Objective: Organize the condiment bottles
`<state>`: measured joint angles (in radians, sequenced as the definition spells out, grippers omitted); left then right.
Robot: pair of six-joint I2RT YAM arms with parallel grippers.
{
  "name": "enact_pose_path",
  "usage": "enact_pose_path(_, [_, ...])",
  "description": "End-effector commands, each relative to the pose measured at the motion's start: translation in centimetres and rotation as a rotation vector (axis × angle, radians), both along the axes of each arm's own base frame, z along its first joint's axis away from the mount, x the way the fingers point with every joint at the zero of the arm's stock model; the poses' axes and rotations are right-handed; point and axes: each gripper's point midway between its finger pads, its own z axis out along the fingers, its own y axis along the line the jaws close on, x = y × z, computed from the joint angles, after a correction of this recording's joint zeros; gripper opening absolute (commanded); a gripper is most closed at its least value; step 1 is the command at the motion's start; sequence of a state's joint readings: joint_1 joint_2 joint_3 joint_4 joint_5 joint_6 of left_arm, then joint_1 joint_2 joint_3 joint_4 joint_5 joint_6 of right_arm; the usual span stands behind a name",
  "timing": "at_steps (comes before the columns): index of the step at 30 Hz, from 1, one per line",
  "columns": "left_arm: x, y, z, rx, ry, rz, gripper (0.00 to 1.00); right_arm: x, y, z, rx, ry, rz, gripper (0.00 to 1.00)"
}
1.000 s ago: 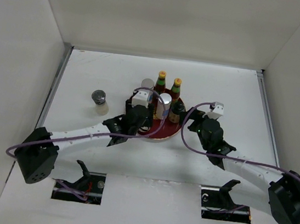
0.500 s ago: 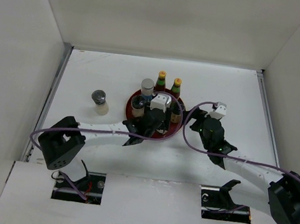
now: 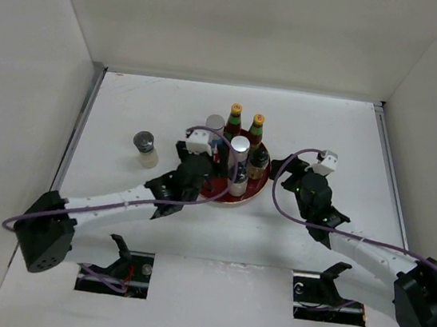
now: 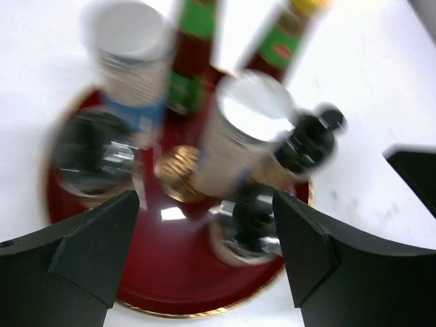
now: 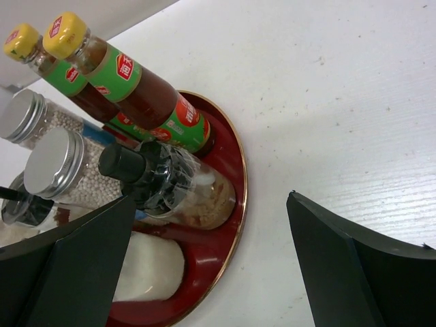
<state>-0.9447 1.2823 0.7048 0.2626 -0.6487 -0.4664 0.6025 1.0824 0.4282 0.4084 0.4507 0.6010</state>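
Note:
The round red tray [image 3: 240, 198] holds most of the condiment bottles: two slim dark sauce bottles [image 3: 234, 119] with yellow caps, two silver-topped white cylinders [image 3: 239, 156] and three dark-capped jars [image 3: 260, 161]. One dark-lidded jar [image 3: 144, 149] stands alone on the table to the left. My left gripper [image 3: 209, 162] is open and empty over the tray's near-left part; in the blurred left wrist view it [image 4: 204, 197] straddles a squat dark-lidded jar [image 4: 248, 225]. My right gripper [image 3: 305, 175] is open and empty just right of the tray. In the right wrist view it [image 5: 211, 197] faces a dark-capped jar [image 5: 170, 184].
White walls close in the table on the left, back and right. The tray's gold centre emblem [image 4: 178, 174] shows between the bottles. A white-filled jar [image 5: 146, 266] lies low in the right wrist view. Purple cables loop above both arms.
My left gripper swung right to the tray's centre, then came back to the tray's left side; its view is blurred. My right gripper shifted slightly to the right.

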Motion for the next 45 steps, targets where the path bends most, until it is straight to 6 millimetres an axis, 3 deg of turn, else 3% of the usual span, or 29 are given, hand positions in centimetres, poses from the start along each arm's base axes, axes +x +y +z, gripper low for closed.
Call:
enact_pose_path(1, [1.2, 6.7, 2.7, -0.016, -0.070, 0.214, 0.79, 0.4, 0.1, 0.8, 0.038, -0.024, -0.011, 1.00])
enact_pose_path(4, [0.9, 12.3, 3.0, 0.007, -0.047, 0.356, 0.79, 0.5, 0.5, 0.6, 0.035, -0.020, 0.008, 1.00])
enact_pose_path(7, [0.8, 16.1, 3.5, -0.006, -0.044, 0.440, 0.81, 0.6, 0.6, 0.4, 0.029, -0.015, 0.011, 1.00])
enact_pose_path(12, [1.7, 19.7, 2.2, 0.014, 0.002, 0.520, 0.82, 0.6, 0.8, 0.6, 0.028, -0.023, 0.019, 1.00])
enact_pose_path(19, [4.0, 23.0, -0.2, 0.032, 0.064, 0.629, 0.82, 0.7, 1.3, 0.6, 0.026, -0.023, 0.040, 1.00])
enact_pose_path(28, [6.8, 23.2, -3.0, 0.029, 0.112, 0.629, 0.84, 0.5, 2.5, 0.6, 0.031, -0.022, 0.089, 1.00])
enact_pose_path(34, [8.2, 24.7, -3.2, 0.015, 0.082, 0.686, 0.79, 0.4, 2.6, 0.8, 0.036, -0.030, 0.095, 1.00])
enact_pose_path(38, [8.1, 25.0, -3.6, 0.019, 0.082, 0.694, 0.68, 0.3, 2.5, 1.1, 0.040, -0.037, 0.094, 1.00])
enact_pose_path(41, [7.9, 24.9, -3.4, 0.012, 0.074, 0.686, 0.49, 0.4, 2.6, 0.9, 0.038, -0.033, 0.095, 1.00])
enact_pose_path(45, [7.0, 24.0, -1.7, 0.004, 0.046, 0.655, 0.37, 0.4, 2.5, 1.0, 0.032, -0.036, 0.093, 1.00])
